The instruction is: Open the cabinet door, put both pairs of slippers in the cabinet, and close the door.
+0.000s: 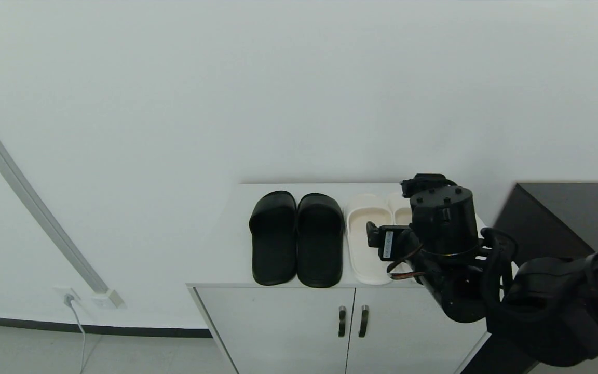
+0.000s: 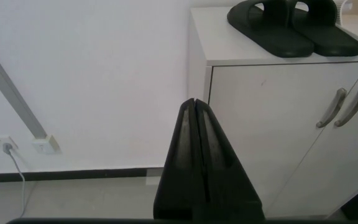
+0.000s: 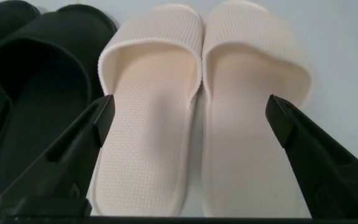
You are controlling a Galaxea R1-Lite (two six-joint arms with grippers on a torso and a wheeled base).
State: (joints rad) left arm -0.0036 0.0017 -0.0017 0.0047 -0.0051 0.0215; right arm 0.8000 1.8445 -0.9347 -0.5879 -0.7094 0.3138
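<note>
Squarely on the smooth flat top of the white, boxy laminate cabinet (image 1: 226, 249) lie two pairs of slide slippers, toes toward the wall. The black matte rubber slippers (image 1: 296, 239), with broad rounded straps, sit at 9 o'clock from the cream moulded foam slippers (image 1: 366, 244), and the two pairs are just beside each other. In the right wrist view the cream footbeds show a fine pebbled grain and raised rims, and the two slippers of that pair touch along their inner edges. The right hand (image 3: 190, 109) hangs over the cream pair with its dark wedge-shaped fingers (image 3: 73, 162) spread wide, one over each slipper, pinching nothing. The left hand (image 2: 194, 106) is low in front of the cabinet's side corner, its two black tapered fingers pressed flat together on nothing. Both plain cabinet doors (image 1: 278, 327) are shut, and their two slim curved metal handles (image 1: 341, 321) stand side by side at the centre seam, at 6 o'clock from the slippers. At 9 o'clock from the cabinet, a white wall socket (image 1: 68, 297) with a grey cable sits low on the wall below a slanted grey strip (image 1: 24, 192).
</note>
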